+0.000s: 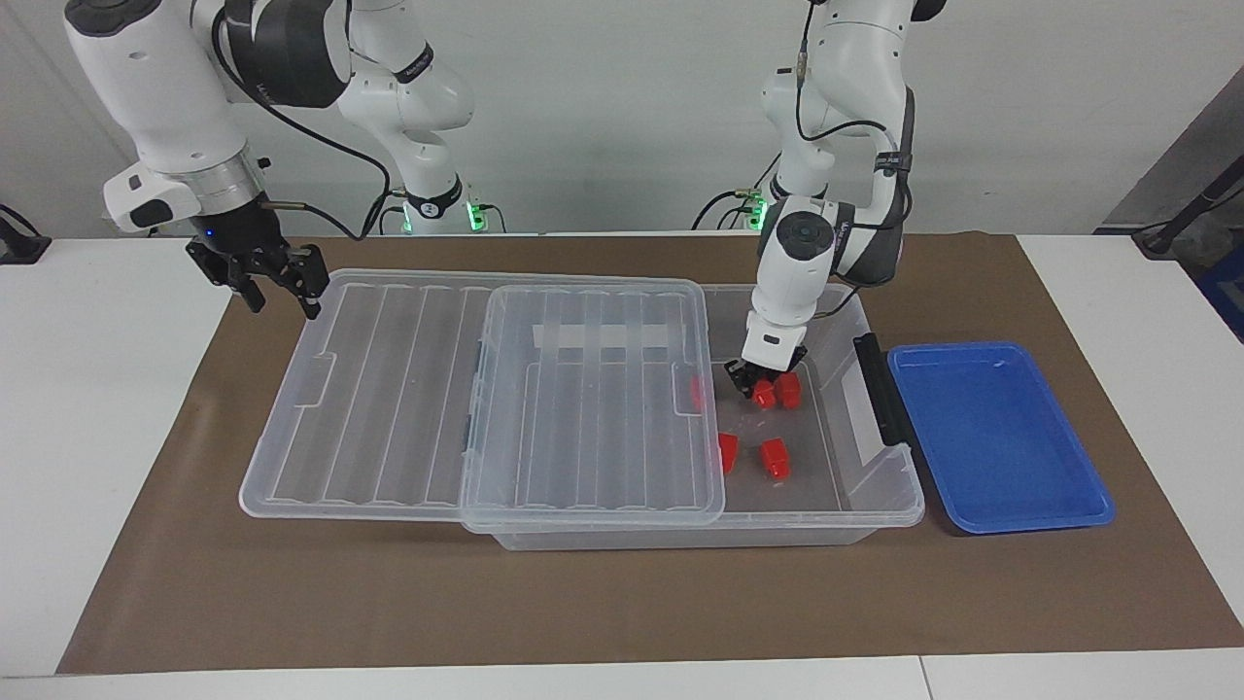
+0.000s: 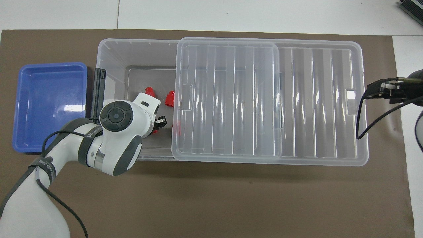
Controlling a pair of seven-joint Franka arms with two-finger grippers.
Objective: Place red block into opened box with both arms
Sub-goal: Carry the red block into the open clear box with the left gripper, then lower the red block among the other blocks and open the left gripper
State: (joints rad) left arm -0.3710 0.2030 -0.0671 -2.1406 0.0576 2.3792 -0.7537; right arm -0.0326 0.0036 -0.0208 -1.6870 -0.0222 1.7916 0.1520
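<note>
One red block [image 1: 765, 394]: clamped by the left gripper [image 1: 756, 381], at its 6 o'clock, low inside the box [image 1: 875, 506], at its open end.
Neighbour: loose block [image 1: 788, 389] at 3 o'clock, facing view, just beside.
Waiting arm: right gripper [image 1: 282, 297], fingers apart, off the lid [image 1: 389, 389] corner.
Next: likely release straight down.

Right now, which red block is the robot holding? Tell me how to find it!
Find the big clear box and look in its uncovered end, next to the blue tray. The left gripper reaches down there, and the red block is the one pinched at its black tips. The other red blocks lie loose, one right beside it.
</note>
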